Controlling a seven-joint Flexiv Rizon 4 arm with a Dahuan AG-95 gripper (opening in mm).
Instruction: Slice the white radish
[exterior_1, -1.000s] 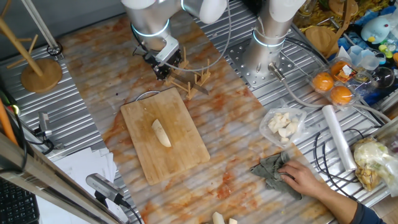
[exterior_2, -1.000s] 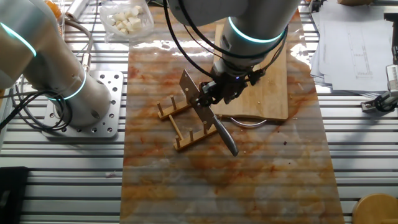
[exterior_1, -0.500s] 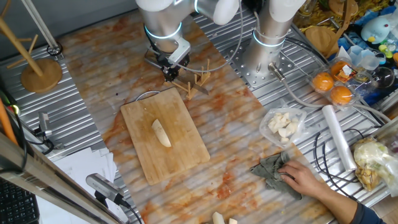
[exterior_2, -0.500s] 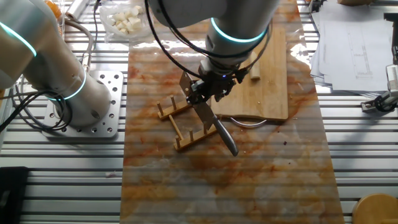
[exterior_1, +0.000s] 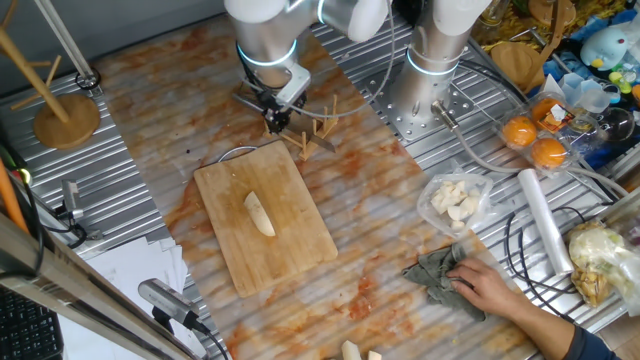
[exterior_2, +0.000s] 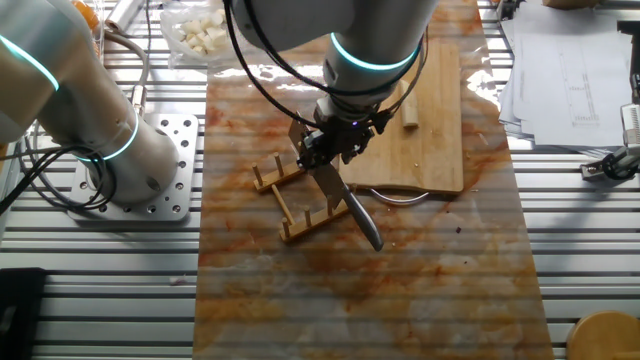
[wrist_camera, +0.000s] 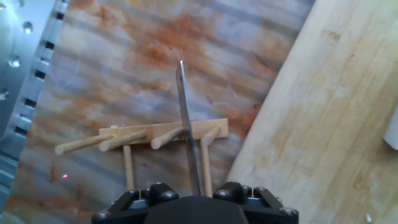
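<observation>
The white radish (exterior_1: 259, 213) is a pale tapered strip lying on the wooden cutting board (exterior_1: 300, 250). In the other fixed view the arm partly hides the radish (exterior_2: 411, 110), and in the hand view only its end (wrist_camera: 392, 127) shows at the right edge. A knife (exterior_2: 362, 222) stands edge-up in a small wooden peg rack (exterior_2: 295, 200) beside the board. My gripper (exterior_2: 335, 150) hangs over the rack (exterior_1: 315, 128). In the hand view the gripper (wrist_camera: 194, 194) is open, with the knife blade (wrist_camera: 186, 124) running between its jaws, untouched.
A clear container of whitish pieces (exterior_1: 455, 200) stands right of the board. A person's hand (exterior_1: 495, 290) holds a grey cloth (exterior_1: 435, 270). A second robot base (exterior_1: 440, 60), oranges (exterior_1: 535, 140), a film roll (exterior_1: 545, 220) and paper sheets (exterior_2: 570, 60) surround the mat.
My gripper has shifted slightly and lowered a little over the rack, and now straddles the knife. The radish and knife have not moved.
</observation>
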